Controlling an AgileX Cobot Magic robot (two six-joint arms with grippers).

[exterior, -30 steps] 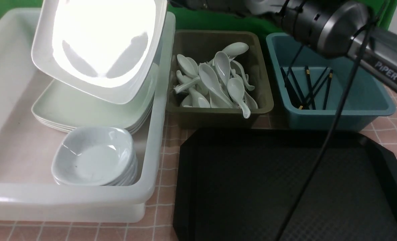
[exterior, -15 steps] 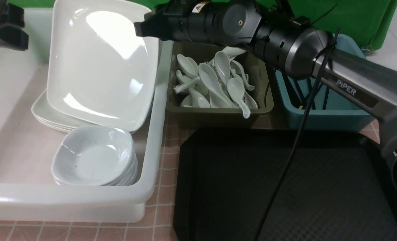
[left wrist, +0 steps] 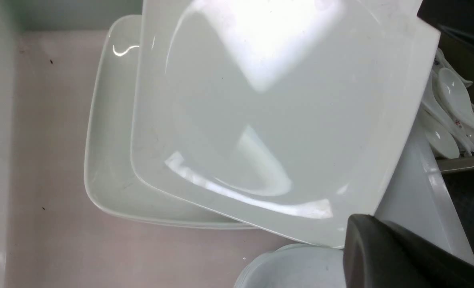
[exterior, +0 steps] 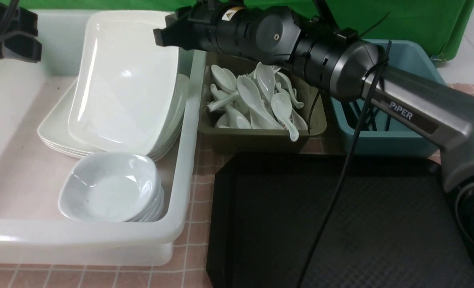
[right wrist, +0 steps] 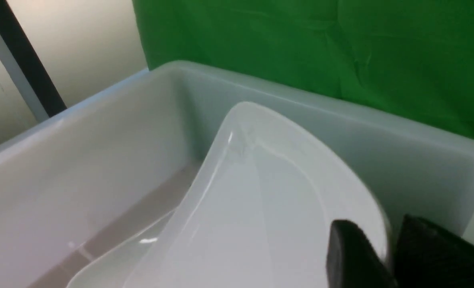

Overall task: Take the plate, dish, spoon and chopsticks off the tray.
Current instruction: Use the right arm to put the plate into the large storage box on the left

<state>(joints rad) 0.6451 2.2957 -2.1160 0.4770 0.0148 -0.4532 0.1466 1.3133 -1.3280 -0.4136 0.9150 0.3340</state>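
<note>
A wrinkled green backdrop (exterior: 401, 20) hangs behind the tabletop (exterior: 199, 188), which is covered in a pink cloth with a white grid (visible only in strips), while a pale wall (right wrist: 81, 44) and a dark upright bar (right wrist: 25, 60) show beyond.

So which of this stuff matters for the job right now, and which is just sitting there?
In play: plate, tilted on the stack; right tool at its rim; white tub.
Idle: small dishes, spoons bin, blue bin.
</note>
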